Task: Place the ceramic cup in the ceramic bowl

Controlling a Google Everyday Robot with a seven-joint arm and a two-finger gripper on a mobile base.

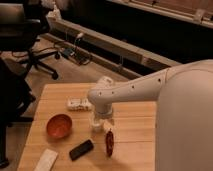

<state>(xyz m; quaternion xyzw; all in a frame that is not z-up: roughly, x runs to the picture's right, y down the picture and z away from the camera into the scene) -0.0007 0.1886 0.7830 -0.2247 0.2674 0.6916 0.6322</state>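
Note:
The ceramic cup [96,125], small and white, stands on the wooden table [135,125] near its middle. The gripper [101,118] hangs down from the big white arm [145,87] straight over the cup and hides its upper part. The ceramic bowl [59,126], red-orange with a darker rim, sits on the table a short way left of the cup, with nothing in it.
A small white blocky object [79,104] lies behind the bowl and cup. A black flat object [82,149], a red object [109,142] and a white flat object [46,160] lie near the front edge. An office chair [25,45] stands at far left.

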